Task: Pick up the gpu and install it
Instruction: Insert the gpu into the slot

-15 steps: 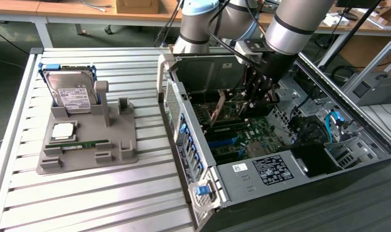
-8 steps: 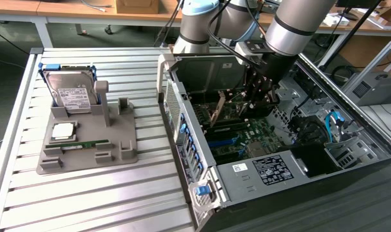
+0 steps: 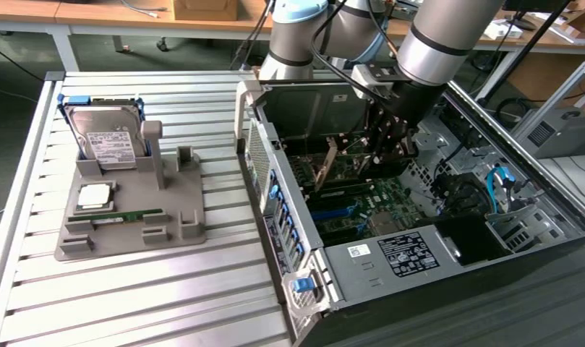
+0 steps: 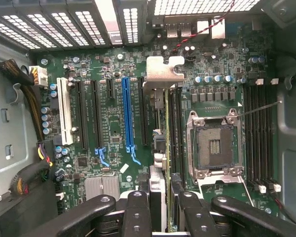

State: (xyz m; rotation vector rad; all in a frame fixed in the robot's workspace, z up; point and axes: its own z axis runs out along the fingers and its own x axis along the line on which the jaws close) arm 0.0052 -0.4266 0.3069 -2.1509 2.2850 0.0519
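claw (image 4: 160,205) gripping gpu (image 4: 166,128), above motherboard (image 4: 113,123)

gpu (image 4: 166,128) has a dull silver metal bracket, claw (image 4: 160,207) fingers are matt black, tabletop (image 3: 128,289) is ribbed brushed aluminium, parts holder (image 3: 128,224) matt grey plastic.

I'm seeing the gpu (image 4: 166,148) edge-on, its faces hidden and its near end going out of frame between the gripper (image 4: 160,212) fingers. The computer case (image 3: 389,267) is being cropped at the exterior view's right edge.
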